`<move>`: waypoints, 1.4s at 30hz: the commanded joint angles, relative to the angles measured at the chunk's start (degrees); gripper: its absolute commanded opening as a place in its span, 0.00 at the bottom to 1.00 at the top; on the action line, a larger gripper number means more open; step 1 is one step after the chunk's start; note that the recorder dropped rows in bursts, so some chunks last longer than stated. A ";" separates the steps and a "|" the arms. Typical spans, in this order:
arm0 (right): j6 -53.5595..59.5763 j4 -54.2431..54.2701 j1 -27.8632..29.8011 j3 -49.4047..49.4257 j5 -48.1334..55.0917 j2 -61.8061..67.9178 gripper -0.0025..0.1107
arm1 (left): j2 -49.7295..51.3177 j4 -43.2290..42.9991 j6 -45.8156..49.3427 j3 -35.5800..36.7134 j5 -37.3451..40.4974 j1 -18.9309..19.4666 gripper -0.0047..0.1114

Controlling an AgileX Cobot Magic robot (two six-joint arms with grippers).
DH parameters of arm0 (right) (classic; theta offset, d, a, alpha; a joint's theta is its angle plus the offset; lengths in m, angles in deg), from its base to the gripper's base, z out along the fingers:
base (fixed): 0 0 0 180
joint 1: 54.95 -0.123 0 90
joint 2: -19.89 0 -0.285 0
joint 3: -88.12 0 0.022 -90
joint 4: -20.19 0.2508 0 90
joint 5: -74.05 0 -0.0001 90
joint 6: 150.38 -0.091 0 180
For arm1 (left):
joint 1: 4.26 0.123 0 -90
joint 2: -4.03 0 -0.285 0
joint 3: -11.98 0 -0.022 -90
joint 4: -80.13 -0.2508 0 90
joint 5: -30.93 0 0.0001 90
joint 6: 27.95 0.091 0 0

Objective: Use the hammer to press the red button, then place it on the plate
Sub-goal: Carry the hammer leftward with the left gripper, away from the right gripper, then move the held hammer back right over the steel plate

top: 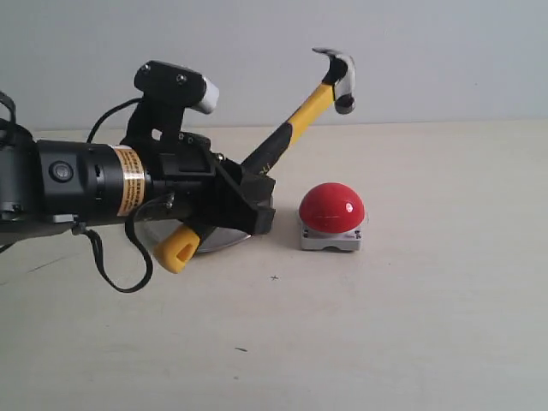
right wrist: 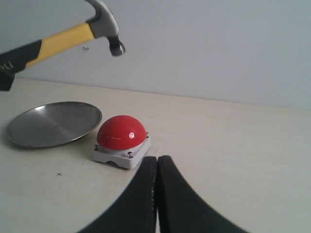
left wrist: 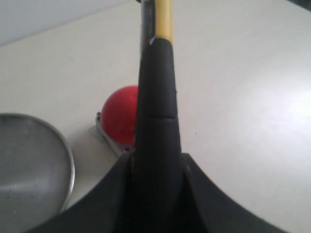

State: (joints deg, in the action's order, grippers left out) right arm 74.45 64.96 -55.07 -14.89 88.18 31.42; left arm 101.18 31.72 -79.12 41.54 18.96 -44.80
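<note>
The left gripper (top: 248, 201) is clamped on the hammer (top: 301, 114) by its black grip; the head hangs above the red button (top: 332, 208); the plate (right wrist: 53, 124) lies just beside that button; the right gripper (right wrist: 156, 167) has its jaws together, empty.

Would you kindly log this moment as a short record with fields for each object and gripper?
hammer: in the air, tilted, head above the red button, not touching it
red button: on the table, beside the plate
plate: on the table, holds nothing
left gripper: jaws shut on the hammer's black grip
right gripper: jaws shut, empty
</note>
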 commanded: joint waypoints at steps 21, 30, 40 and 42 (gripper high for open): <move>-0.14 0.15 -0.19 0.23 -0.01 -0.41 0.02 | -9.80 -0.98 -3.32 -0.96 7.01 1.52 0.04; -0.14 0.15 -0.19 0.23 -0.01 -0.41 0.02 | -24.79 3.47 -8.23 5.29 11.29 13.00 0.04; -0.14 0.15 -0.19 0.23 -0.01 -0.41 0.02 | -22.00 2.33 -22.38 10.31 -1.62 23.71 0.04; -0.14 0.15 -0.19 0.23 -0.01 -0.41 0.02 | -19.91 -0.26 -23.82 10.31 -3.60 25.27 0.04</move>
State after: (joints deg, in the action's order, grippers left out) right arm 74.45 64.96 -55.07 -14.89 88.18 31.42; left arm 79.71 34.81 -101.10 52.33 22.56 -21.34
